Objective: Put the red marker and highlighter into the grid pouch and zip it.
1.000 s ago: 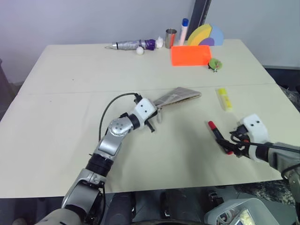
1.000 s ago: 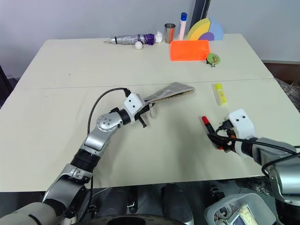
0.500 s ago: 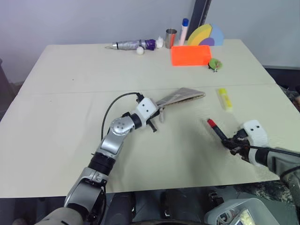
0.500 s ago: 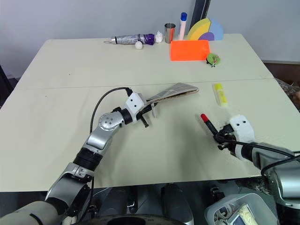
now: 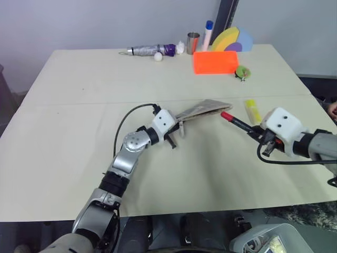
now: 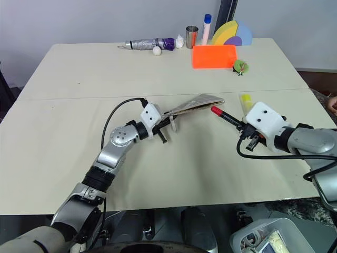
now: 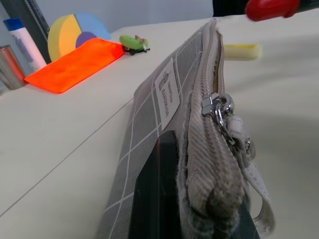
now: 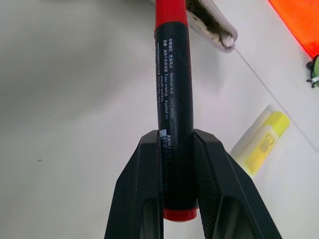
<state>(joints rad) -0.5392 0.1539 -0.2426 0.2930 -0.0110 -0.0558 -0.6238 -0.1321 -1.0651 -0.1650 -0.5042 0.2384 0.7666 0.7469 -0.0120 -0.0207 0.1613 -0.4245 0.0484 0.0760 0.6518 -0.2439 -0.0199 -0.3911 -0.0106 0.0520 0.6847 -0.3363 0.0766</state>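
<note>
Pale tabletop [image 5: 79,84] fills the head view; the left gripper [image 5: 176,130] pinches the near end of the grid pouch [image 5: 202,109], while the right gripper [image 5: 258,138], clamped on the red marker [image 5: 236,123], aims its red tip toward the pouch's far end, just beside it; the highlighter [image 5: 252,109] lies behind. Left wrist view adds the zipper pull; whether the mouth gapes I cannot tell; right wrist view shows both fingers [image 8: 142,194] squeezing the marker's black barrel.

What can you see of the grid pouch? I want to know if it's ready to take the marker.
The grid pouch is flat grey fabric with white grid lines and a small white label on its side. The left gripper is shut on one end and holds it tilted off the table, zipper edge uppermost. A metal zipper pull hangs near the gripped end. Whether the far end is unzipped cannot be told.
</note>
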